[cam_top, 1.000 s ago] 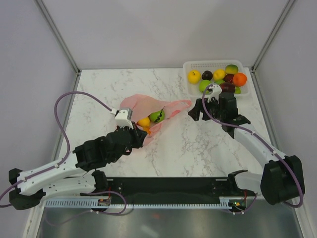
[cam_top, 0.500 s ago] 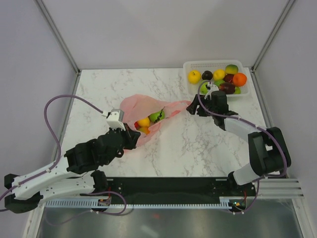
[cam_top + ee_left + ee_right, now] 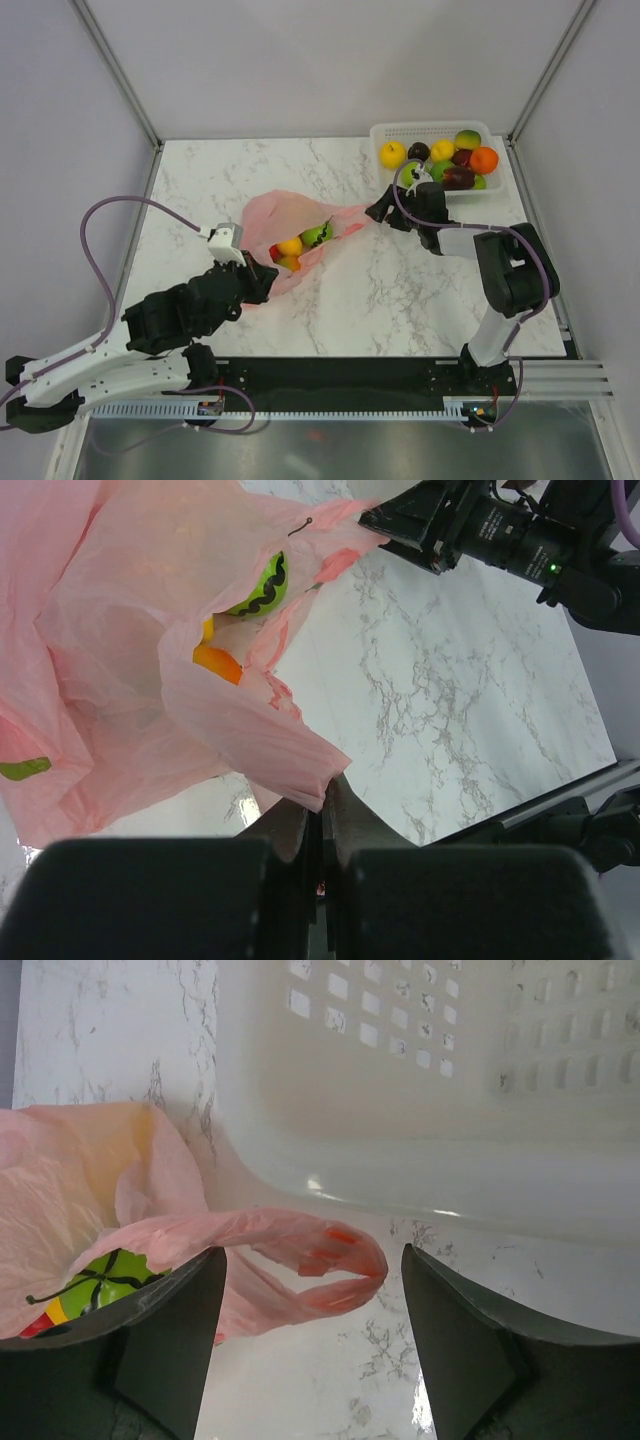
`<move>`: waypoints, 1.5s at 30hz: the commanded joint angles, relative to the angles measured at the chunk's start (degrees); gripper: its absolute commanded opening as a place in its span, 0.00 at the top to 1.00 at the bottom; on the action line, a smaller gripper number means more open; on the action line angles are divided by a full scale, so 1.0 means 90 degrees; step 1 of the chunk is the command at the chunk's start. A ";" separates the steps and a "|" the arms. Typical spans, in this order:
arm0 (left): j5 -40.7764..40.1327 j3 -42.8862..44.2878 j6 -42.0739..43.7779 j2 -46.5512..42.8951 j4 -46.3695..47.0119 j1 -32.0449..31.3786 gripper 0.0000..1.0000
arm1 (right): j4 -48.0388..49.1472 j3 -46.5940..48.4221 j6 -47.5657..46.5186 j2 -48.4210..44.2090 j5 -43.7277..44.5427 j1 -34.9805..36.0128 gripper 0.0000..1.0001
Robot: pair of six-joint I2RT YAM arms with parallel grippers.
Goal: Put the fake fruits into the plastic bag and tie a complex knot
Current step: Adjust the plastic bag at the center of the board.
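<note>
L gripper (image 3: 322, 805): clamped on near edge of pink plastic bag (image 3: 280, 212) | R gripper (image 3: 380, 211): open, straddling far handle loop (image 3: 335, 1260) | bag mid-table, fake fruits (image 3: 316, 235) inside, more in basket (image 3: 388, 131) | tip: centre loop between the 2 fingers before closing, pull gently so film doesn't tear

Bright, even light falls from overhead; shadows are faint and soft. Glare glints on the basket (image 3: 330, 1188) rim. At six o'clock my left fingers (image 3: 355, 830) sit dark and out of focus.

Pink plastic bag handle (image 3: 330, 1260) between spread fingers (image 3: 160, 1350), green fruit (image 3: 110, 1275), basket (image 3: 400, 1110) behind
</note>
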 commanded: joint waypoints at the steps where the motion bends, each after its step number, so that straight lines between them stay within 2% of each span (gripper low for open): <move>1: -0.0037 0.0015 -0.0032 -0.0050 -0.0138 0.0026 0.98 | 0.0566 0.0232 0.0463 0.0166 -0.0041 -0.0022 0.21; 4: -0.0027 -0.0033 -0.0061 -0.0109 -0.0148 0.0026 0.98 | 0.0945 0.0193 0.0619 0.0273 -0.0157 -0.0022 0.26; 8: 0.0002 -0.0053 -0.0023 -0.0070 -0.0167 0.0026 0.98 | 0.1258 0.0155 0.0513 0.0186 -0.0274 -0.0032 0.66; 9: 0.0012 -0.0005 0.0026 -0.0050 -0.0187 0.0026 0.98 | 0.1249 0.0058 0.0435 -0.0047 -0.0207 -0.0013 0.83; 11: 0.0041 0.0122 0.0094 0.0018 -0.0207 0.0026 0.98 | 0.1055 -0.0070 0.0152 -0.0601 0.0124 0.0017 1.00; 15: 0.0139 0.0620 0.0445 0.0252 -0.0382 0.0036 0.98 | 0.0069 -0.0217 -0.0658 -0.1851 0.1021 0.0289 1.00; 19: 0.0178 0.1410 0.0963 0.0613 -0.0480 0.0036 0.98 | -0.1073 0.0104 -0.1274 -0.3074 0.1765 0.0661 1.00; 23: 0.0207 0.2940 0.1442 0.1160 -0.0578 0.0036 0.98 | -0.3120 0.1285 -0.1723 -0.3855 0.2050 0.0779 1.00; 27: 0.0684 0.3910 0.1677 0.1657 -0.0384 0.0045 0.98 | -0.4453 0.2845 -0.2006 -0.4267 0.2226 0.0827 1.00; 30: 0.1162 0.3844 0.1521 0.1785 0.0074 0.0045 0.98 | -0.5078 0.3792 -0.2066 -0.4443 0.2119 0.0837 1.00; 36: 0.1856 0.2995 0.1072 0.2088 0.0818 0.0045 0.98 | -0.5890 0.5172 -0.2124 -0.4326 0.1815 0.0837 1.00; 40: 0.1839 0.3090 0.1168 0.2196 0.1004 0.0074 0.98 | -0.6095 0.5038 -0.2164 -0.4443 0.1873 0.0837 1.00; 43: 0.1439 0.4162 0.1734 0.2245 0.0664 0.0143 0.98 | -0.6115 0.4346 -0.2076 -0.4638 0.2146 0.0837 1.00; 45: 0.1166 0.5236 0.2300 0.2322 0.0390 0.0153 0.98 | -0.6076 0.3743 -0.1901 -0.4853 0.2254 0.0837 1.00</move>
